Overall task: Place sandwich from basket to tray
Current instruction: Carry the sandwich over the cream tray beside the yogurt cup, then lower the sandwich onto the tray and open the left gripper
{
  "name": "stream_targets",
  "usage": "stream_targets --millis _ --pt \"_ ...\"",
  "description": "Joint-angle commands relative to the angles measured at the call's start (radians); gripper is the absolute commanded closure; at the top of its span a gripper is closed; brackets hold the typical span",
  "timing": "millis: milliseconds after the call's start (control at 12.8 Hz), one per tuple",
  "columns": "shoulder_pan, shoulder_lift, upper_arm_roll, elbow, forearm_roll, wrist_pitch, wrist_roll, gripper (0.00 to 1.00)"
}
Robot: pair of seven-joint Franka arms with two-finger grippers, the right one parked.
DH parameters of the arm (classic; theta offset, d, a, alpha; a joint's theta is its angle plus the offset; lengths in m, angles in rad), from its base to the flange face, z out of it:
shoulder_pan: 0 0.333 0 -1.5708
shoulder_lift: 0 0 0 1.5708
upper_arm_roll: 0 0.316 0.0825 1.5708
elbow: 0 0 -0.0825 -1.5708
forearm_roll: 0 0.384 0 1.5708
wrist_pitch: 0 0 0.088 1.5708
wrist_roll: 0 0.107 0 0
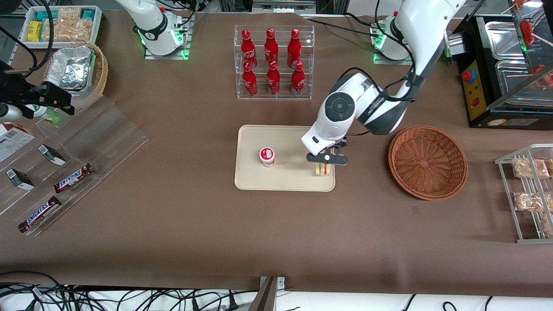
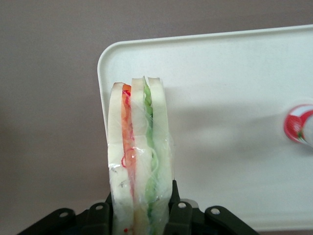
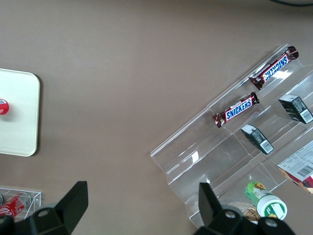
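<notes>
The sandwich [image 1: 323,169], a clear-wrapped wedge with white bread and red, green and yellow layers, stands on edge over the corner of the cream tray [image 1: 285,179] that is nearer the front camera, on the basket's side. My left gripper [image 1: 327,159] is right above it and shut on it. In the left wrist view the sandwich [image 2: 139,156] sits between the black fingers [image 2: 178,211] of the gripper [image 2: 141,198], over the tray's rounded corner [image 2: 220,73]. The reddish-brown wicker basket [image 1: 427,162] is empty and lies beside the tray, toward the working arm's end.
A small cup with a red and white lid [image 1: 267,156] stands on the tray; it also shows in the left wrist view [image 2: 299,125]. A clear rack of red bottles [image 1: 273,62] stands farther from the front camera than the tray. A wire rack of snack packets [image 1: 529,192] lies past the basket.
</notes>
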Motion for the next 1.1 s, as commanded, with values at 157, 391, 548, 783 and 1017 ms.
stream_targets --millis 157,391,548,783,1017 --pt "-0.031 0.042 -0.001 0.022 0.067 0.016 -0.078 0.60" --pt "-0.047 0.057 -0.001 0.024 0.072 0.018 -0.095 0.60" --pt "-0.063 0.065 0.004 0.022 0.069 0.048 -0.108 0.60" --pt "-0.067 0.079 0.005 0.024 0.070 0.053 -0.111 0.60" --pt "-0.079 0.086 0.008 0.024 0.070 0.053 -0.111 0.60"
